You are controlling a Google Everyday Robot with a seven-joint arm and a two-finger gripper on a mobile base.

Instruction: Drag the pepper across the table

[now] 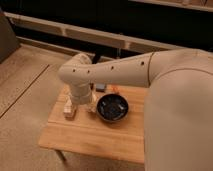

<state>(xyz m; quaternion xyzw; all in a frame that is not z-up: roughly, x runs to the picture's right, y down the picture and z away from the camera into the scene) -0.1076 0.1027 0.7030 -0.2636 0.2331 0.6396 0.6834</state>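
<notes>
- Seemingly, the drag has not begun: the pepper (115,89) lies near the far edge of the table (90,137). It is just behind the dark bowl (111,108), just right of a grey-blue block (101,87), and partly tucked under the arm (120,70) that reaches in from the right.
- The gripper (71,107) is well above the left part of the tabletop, left of the bowl. It is apart from the pepper, with the bowl and the block lying roughly between the two.
- The gripper is partly open. It is plainly not in contact with the pepper.
- By my judgement nearly all of the task is left: bring the gripper round to the pepper, set it against or onto it, and slide it along the planks.
- The bowl sits close in front of the pepper and the block close on one side. A drag toward the table's right end therefore looks the freest path.
- No brand, label or writing can be read on the arm, the bowl, the block or the table.
</notes>
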